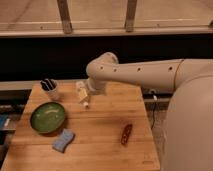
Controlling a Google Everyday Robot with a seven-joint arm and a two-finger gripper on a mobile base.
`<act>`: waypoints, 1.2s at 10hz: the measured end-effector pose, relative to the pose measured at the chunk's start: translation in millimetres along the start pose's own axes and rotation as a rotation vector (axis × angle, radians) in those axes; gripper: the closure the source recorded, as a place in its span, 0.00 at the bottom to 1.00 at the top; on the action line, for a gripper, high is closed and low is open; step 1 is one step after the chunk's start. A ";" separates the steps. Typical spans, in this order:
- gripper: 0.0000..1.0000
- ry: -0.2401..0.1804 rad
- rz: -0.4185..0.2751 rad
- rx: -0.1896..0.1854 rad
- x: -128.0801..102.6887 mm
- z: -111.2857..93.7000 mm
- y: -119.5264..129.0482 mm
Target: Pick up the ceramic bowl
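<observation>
The ceramic bowl [48, 117] is wide, shallow and green, and sits on the left side of the wooden table [105, 145]. My white arm reaches in from the right, and its wrist bends down over the table's back middle. The gripper [93, 91] hangs there, behind and to the right of the bowl and well apart from it. It is next to a small white bottle-like object [83, 96] lying on the table.
A small white cup with dark utensils [50, 89] stands behind the bowl. A blue sponge [63, 141] lies in front of the bowl. A reddish-brown item [126, 134] lies at the table's right. A dark counter and railing run behind the table.
</observation>
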 end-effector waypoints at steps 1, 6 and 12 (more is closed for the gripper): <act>0.20 0.001 -0.022 -0.027 -5.3 4.9 21.3; 0.20 0.043 -0.099 -0.103 -30.9 45.2 88.4; 0.20 0.187 -0.220 -0.150 -20.3 119.1 149.0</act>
